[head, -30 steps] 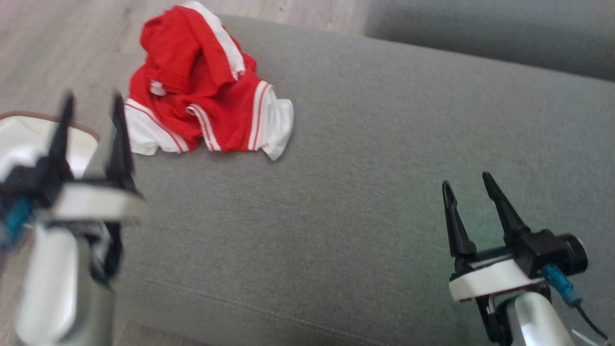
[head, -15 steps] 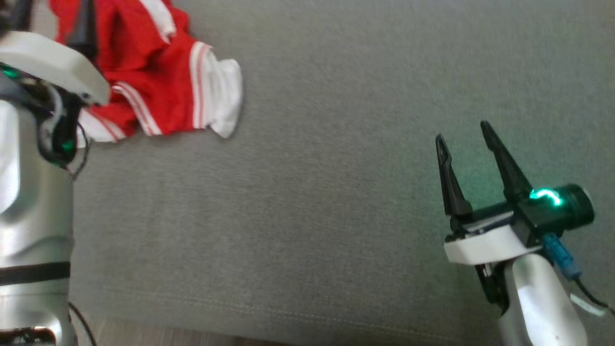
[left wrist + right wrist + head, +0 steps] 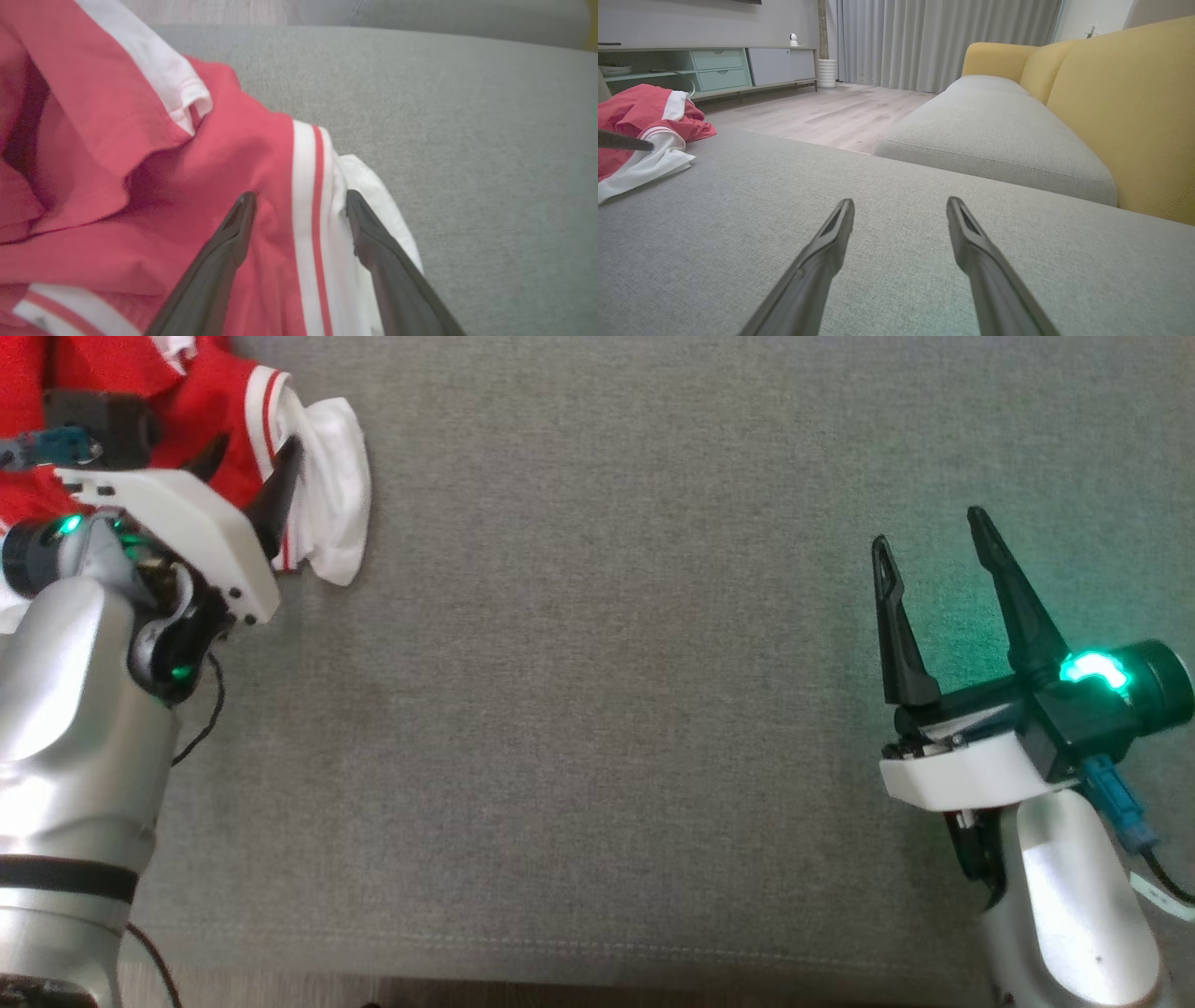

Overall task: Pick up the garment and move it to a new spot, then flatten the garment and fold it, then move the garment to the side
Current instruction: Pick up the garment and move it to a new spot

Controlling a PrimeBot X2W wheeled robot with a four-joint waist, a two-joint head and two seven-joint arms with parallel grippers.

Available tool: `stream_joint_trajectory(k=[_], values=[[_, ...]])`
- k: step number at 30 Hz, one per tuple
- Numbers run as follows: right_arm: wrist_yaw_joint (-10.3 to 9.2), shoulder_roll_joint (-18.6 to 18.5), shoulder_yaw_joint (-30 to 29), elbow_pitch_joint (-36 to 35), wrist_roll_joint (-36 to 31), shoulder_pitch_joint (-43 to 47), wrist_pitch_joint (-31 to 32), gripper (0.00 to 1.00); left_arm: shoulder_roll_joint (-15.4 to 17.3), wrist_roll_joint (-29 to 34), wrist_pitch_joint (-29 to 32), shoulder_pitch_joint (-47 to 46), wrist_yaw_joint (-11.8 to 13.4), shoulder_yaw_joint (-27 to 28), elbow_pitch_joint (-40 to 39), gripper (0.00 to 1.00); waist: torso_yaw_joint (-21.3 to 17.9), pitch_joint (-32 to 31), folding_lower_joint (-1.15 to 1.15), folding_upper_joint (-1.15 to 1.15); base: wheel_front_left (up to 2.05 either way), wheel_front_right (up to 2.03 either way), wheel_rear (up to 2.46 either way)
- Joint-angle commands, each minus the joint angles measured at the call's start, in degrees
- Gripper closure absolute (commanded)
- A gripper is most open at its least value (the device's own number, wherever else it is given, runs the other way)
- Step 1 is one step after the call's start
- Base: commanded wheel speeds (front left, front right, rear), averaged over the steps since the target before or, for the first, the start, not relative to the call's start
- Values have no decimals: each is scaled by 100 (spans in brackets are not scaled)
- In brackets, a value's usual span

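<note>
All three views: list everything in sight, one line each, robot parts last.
Garment: one, red with white stripes, crumpled at cushion's left end.
Cushion: one, grey, under garment and claws.
Sofa: one, yellow back, grey seat, beyond cushion.
Cabinet: one, pale green, far wall.
Curtain: one, grey, far wall.
Floor: one, pale wood, past cushion.
Left claw: one, dark, open over garment's striped edge.
Right claw: one, dark, open over bare cushion.

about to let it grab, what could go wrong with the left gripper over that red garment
1. The open left gripper straddles the striped hem of the crumpled garment; closing may pinch only a loose fold and slip off.
2. The garment lies near the cushion edge, so a poor lift could drag it onto the floor.
</note>
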Motion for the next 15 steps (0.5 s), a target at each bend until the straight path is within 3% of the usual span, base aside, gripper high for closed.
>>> stream_joint_trajectory(k=[1,9,10,12,13,15], values=[[43,-15,142,-214,-13,-78,-62,0,323,-45,23,-247,-34,166,-101,0,-51,54,-1,0,0,0,0],[43,-15,138,-256,47,-150,-62,0,500,-547,607,-365,-35,-293,325,0,-224,154,-1,0,0,0,0],[43,-15,124,-260,50,-155,-62,0,537,-595,662,-381,-35,-344,356,11,-240,157,-1,0,0,0,0],[43,-15,108,-263,60,-164,-62,0,605,-661,691,-411,-35,-435,390,80,-267,153,-1,0,0,0,0],[43,-15,102,-264,68,-167,-62,0,630,-700,680,-428,-35,-470,395,100,-277,146,-1,0,0,0,0],[43,-15,97,-262,86,-166,-62,0,692,-767,621,-472,-35,-541,382,100,-289,117,-1,0,0,0,0]])
